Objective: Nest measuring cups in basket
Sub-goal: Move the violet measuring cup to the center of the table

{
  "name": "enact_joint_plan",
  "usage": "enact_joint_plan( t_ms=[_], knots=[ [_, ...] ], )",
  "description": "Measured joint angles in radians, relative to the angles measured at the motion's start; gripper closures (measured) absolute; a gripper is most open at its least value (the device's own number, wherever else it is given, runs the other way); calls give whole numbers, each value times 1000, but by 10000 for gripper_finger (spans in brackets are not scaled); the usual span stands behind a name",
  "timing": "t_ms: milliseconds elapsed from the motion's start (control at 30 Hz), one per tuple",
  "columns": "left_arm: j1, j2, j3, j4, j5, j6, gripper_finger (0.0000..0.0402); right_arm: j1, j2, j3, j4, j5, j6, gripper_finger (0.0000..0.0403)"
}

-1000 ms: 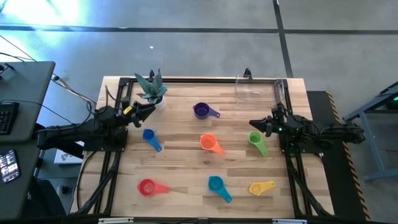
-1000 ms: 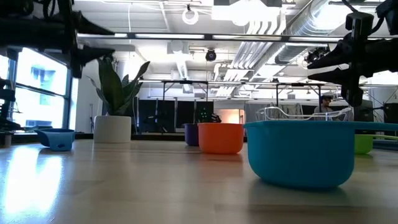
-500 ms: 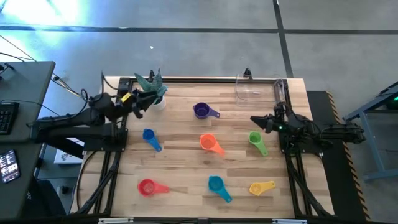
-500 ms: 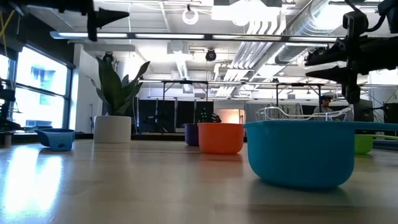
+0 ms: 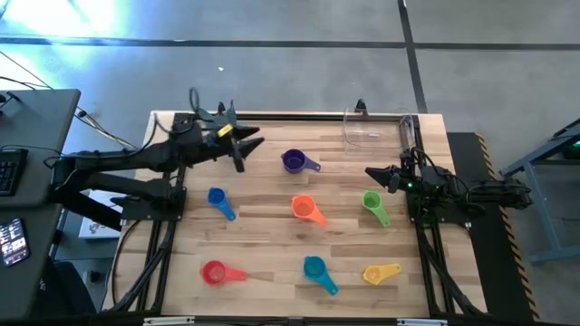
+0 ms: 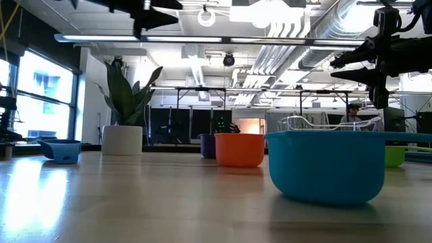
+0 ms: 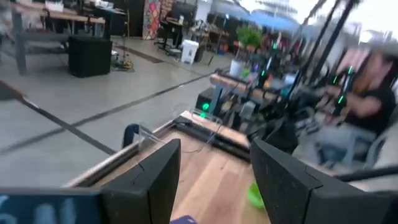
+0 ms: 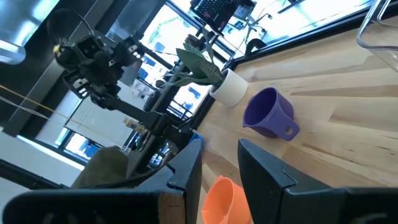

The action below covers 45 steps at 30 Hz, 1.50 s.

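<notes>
Several measuring cups lie apart on the wooden table, bowls up: purple, orange, green, blue, red, teal and yellow. The clear basket stands at the far right edge. My left gripper hangs open high above the table's far left, just left of the purple cup, with nothing between its fingers. My right gripper stays open at the right side, above the green cup, and holds nothing.
A white pot with a green plant stands at the far left, under my left arm. Black frame rails run along the table's left and right sides. Bare wood lies between the cups.
My left gripper has risen and swung out from the left edge toward the table's right, passing over the plant toward the purple cup, and it has rolled about its own axis. It stays open. No cup has moved.
</notes>
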Motion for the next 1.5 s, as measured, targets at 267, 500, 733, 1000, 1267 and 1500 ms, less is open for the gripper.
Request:
enact_joint_plan(
  t_ms=[267, 500, 733, 1000, 1267, 1500],
  knots=[
    [27, 224, 142, -61, 1, 278, 216, 0, 0, 0, 0, -3, -8, 307],
    [47, 391, 218, -73, 21, 404, 216, 0, 0, 0, 0, -3, -8, 307],
    [37, 529, 273, -77, 36, 414, 216, 0, 0, 0, 0, -6, -52, 307],
    [21, 644, 305, -75, 58, 413, 216, 0, 0, 0, -5, -6, -52, 307],
    [-8, 724, 305, -81, 57, 413, 216, 0, 0, 0, -27, -7, -52, 307],
    [-21, 793, 305, -107, 54, 428, 216, 0, 0, 0, -47, -14, -53, 307]
  ],
)
